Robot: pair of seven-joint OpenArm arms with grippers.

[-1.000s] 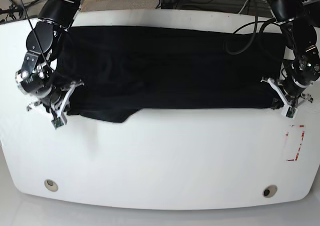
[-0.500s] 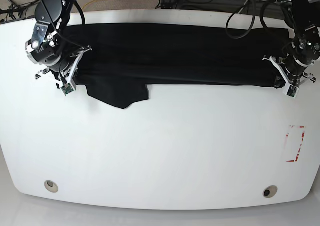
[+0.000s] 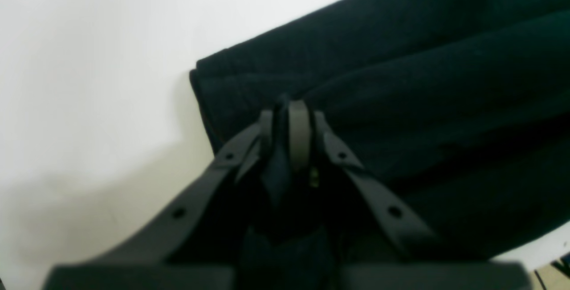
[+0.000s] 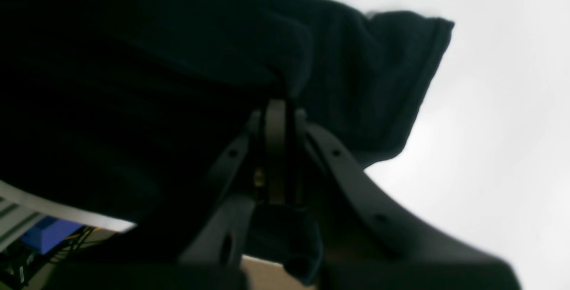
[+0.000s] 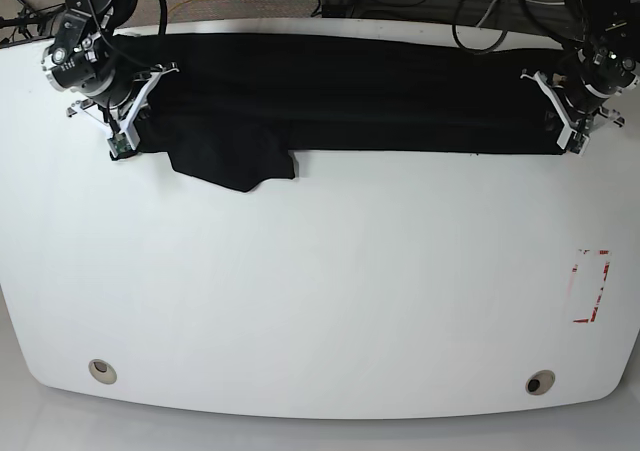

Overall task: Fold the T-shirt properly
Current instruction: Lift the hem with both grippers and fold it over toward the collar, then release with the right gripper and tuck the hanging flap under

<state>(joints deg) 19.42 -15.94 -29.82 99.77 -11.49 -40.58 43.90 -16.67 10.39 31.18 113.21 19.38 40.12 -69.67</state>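
Note:
The black T-shirt [image 5: 350, 91] lies as a long narrow band along the far edge of the white table [image 5: 320, 301]. A sleeve flap [image 5: 235, 166] sticks out toward the front at the band's left. My left gripper [image 5: 570, 136] is at the band's right end, shut on a pinch of the T-shirt [image 3: 401, 80] at its corner, as the left wrist view shows [image 3: 291, 112]. At the band's left end my right gripper [image 5: 125, 136] is also shut on the T-shirt [image 4: 133, 58], its fingertips [image 4: 276, 107] buried in a fold of the cloth.
A red-outlined rectangle [image 5: 590, 286] is marked near the table's right edge. Two round holes [image 5: 100, 370] [image 5: 540, 382] sit near the front edge. Cables [image 5: 480, 11] and stands crowd the floor behind the table.
Both grippers have carried the shirt's near edge toward the far side of the table. The black band is narrower now, and the sleeve flap has followed it back.

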